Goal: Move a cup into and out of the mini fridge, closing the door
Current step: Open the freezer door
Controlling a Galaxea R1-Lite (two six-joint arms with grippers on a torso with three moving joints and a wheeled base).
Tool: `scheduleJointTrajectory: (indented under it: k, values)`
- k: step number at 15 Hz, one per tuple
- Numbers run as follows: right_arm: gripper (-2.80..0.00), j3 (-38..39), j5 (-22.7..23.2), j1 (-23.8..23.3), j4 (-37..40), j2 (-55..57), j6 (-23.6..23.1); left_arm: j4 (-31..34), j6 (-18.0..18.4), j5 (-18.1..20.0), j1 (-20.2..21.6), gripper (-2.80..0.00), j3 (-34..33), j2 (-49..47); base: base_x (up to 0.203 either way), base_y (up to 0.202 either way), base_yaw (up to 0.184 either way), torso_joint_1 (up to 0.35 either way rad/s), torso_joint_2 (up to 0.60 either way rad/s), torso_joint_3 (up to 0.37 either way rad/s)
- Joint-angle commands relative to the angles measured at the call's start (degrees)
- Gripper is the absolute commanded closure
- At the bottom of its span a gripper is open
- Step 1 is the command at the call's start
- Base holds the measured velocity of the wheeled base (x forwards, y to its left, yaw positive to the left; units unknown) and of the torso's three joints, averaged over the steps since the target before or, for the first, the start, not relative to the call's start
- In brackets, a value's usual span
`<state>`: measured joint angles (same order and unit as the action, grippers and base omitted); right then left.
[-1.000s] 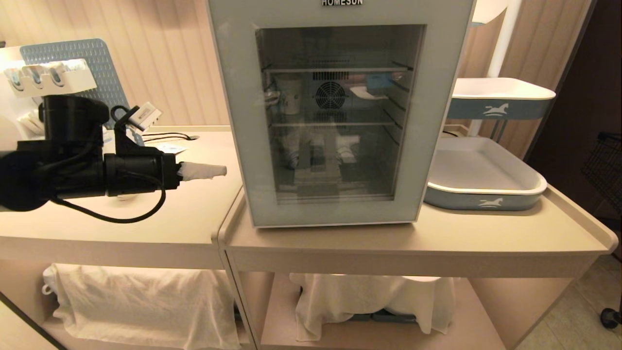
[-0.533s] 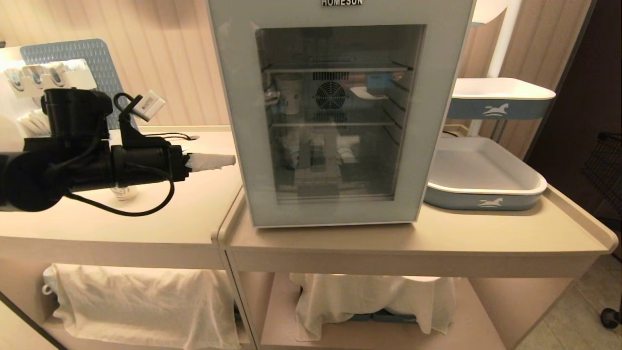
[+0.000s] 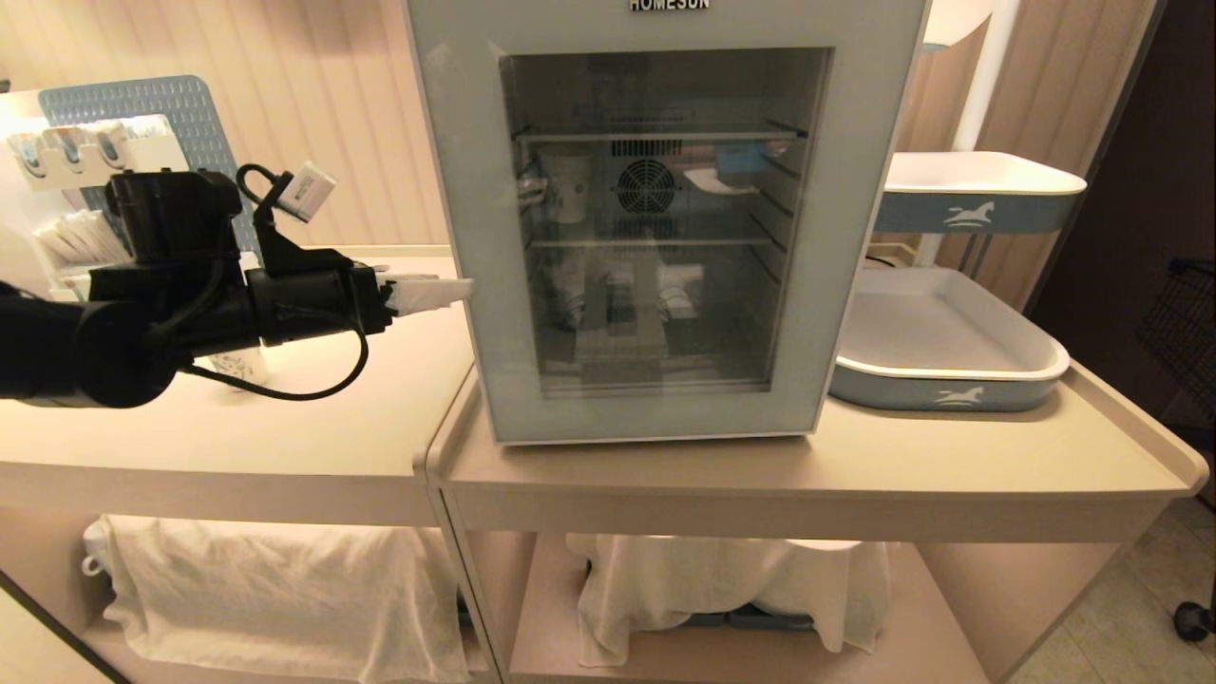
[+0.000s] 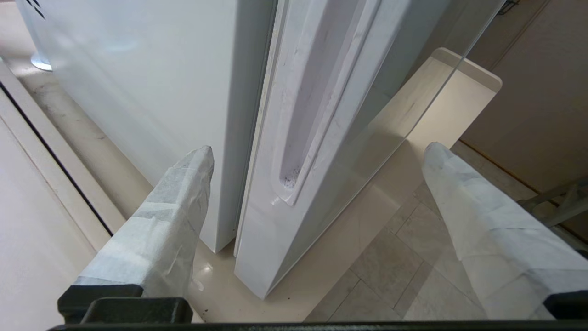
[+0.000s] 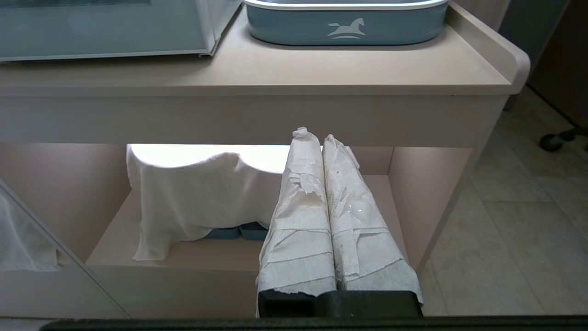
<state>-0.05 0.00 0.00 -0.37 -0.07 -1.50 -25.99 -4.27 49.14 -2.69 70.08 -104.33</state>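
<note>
The white mini fridge stands at the middle of the counter, its glass door shut. My left gripper reaches level to the door's left edge. In the left wrist view this gripper is open wide, and the door's recessed slot handle lies between the paper-wrapped fingers. One finger runs along the fridge's side wall and the other in front of the glass; neither touches. The cup stands on the left table, mostly hidden under my left arm. My right gripper hangs shut and empty below the counter's edge.
Behind the glass a white cup-like thing stands on the lower wire shelf. A blue-and-white tray lies right of the fridge, with another on a stand behind it. White cloths hang on the lower shelves. A rack stands at the back left.
My left arm has moved right and slightly up, bringing its fingertips to the fridge door's left edge. Its fingers have spread wider. The right arm has not moved.
</note>
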Motion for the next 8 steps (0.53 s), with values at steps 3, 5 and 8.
scheduleJointTrajectory:
  k: [3, 5, 8]
  values:
    - [0.0, 0.0, 0.0, 0.0, -0.1, 0.1, -0.1, -0.4, 0.0, 0.3, -0.3, -2.8, -0.1, -0.8, 0.0, 0.0, 0.0, 0.0, 0.0, 0.0]
    - [0.0, 0.0, 0.0, 0.0, 0.0, 0.1, 0.0, -0.4, 0.0, 0.3, -0.6, -2.8, 0.0, -0.8, 0.0, 0.0, 0.0, 0.0, 0.0, 0.0]
    - [0.0, 0.0, 0.0, 0.0, 0.0, 0.1, 0.0, -0.5, 0.0, 0.3, -1.4, -2.8, 0.3, -0.7, 0.0, 0.0, 0.0, 0.0, 0.0, 0.0]
